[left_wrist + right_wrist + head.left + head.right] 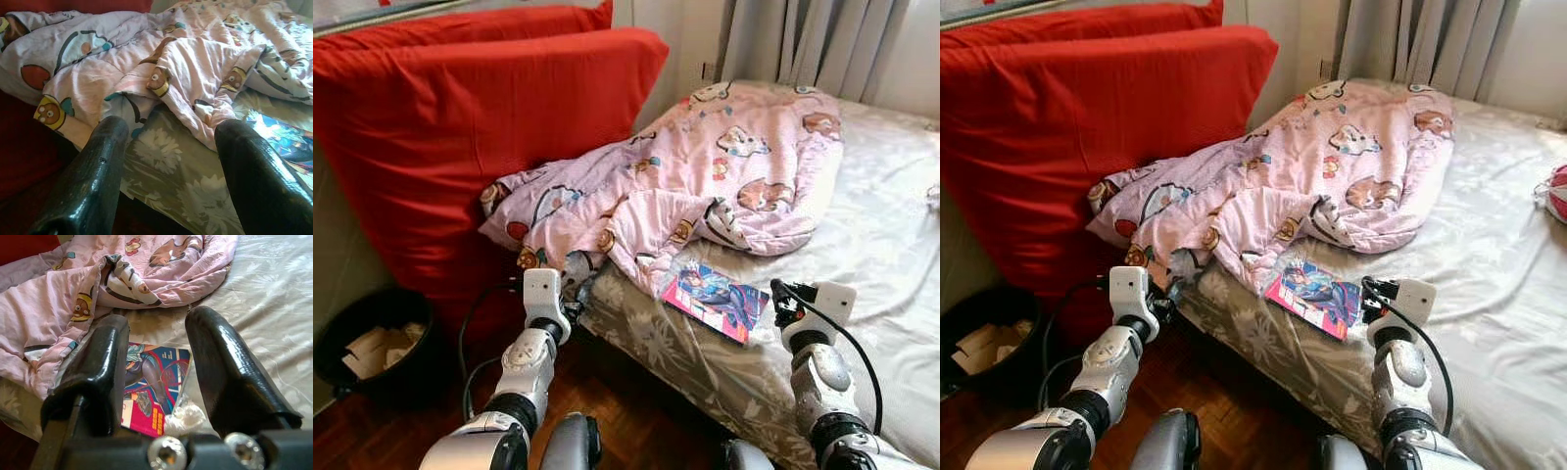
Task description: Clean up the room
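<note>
On the floor to the left of the bed (pixel 891 225) sits a black bin (pixel 372 343) with crumpled paper inside, tucked against the wall. Just right of the bin, large red cushions (pixel 460 117) lean upright along the head of the bed. The left gripper (pixel 168 181) hovers at the near corner of the bed, right by the lower edge of the cushions; its two black fingers (pixel 93 181) stand well apart with nothing between them, and past them lies the flowered grey sheet and the hem of the blanket.

A pink blanket (pixel 705 176) printed with cartoon animals lies crumpled across the head end of the bed, one end bunched against the cushions and the other spread toward the curtains (pixel 803 44) behind the bed. Just below the blanket's near fold, close to the bed's near edge, a colourful comic book (pixel 715 299) lies flat on the sheet, one corner touching the blanket.

The right gripper (pixel 156 367) is over the bed just beside the comic book, pointed at it; its jaws are apart and hold nothing, and the book shows between the fingers (pixel 230 367). A small wad of white stuff (pixel 183 418) lies by the book's near corner. At the far right edge of the bed rests a red and white thing (pixel 1555 193), too cut off to tell what it is.
</note>
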Motion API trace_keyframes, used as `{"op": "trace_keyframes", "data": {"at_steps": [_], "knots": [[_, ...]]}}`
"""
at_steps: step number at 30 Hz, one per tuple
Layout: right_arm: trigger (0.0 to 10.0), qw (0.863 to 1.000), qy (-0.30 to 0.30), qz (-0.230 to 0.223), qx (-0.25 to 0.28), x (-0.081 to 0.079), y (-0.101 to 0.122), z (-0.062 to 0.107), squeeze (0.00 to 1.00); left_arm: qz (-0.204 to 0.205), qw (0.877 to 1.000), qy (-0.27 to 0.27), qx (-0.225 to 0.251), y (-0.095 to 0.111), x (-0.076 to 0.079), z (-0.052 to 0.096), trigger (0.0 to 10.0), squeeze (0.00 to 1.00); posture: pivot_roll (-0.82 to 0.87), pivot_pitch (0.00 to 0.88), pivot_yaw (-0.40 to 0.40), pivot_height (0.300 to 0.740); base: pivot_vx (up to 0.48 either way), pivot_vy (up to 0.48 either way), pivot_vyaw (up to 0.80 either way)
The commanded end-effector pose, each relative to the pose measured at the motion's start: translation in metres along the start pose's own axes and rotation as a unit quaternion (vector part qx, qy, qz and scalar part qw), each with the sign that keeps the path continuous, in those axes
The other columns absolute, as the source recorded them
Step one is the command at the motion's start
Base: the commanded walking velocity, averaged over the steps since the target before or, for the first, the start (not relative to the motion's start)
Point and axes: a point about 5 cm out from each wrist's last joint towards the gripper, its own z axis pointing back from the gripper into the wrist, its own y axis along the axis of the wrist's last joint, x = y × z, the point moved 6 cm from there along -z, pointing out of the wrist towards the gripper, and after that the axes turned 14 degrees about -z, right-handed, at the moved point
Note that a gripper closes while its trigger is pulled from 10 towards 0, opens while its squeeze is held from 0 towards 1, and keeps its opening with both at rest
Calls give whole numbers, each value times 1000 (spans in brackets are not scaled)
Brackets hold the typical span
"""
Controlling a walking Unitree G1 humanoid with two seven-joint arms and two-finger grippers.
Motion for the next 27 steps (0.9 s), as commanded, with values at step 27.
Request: {"op": "trace_keyframes", "data": {"at_steps": [27], "knots": [[10000,997,20,2,-79,8,-34,13,0,-5,1000,-20,4,-2,6,2,10000,0,22,0,52,587,100,0,172]]}}
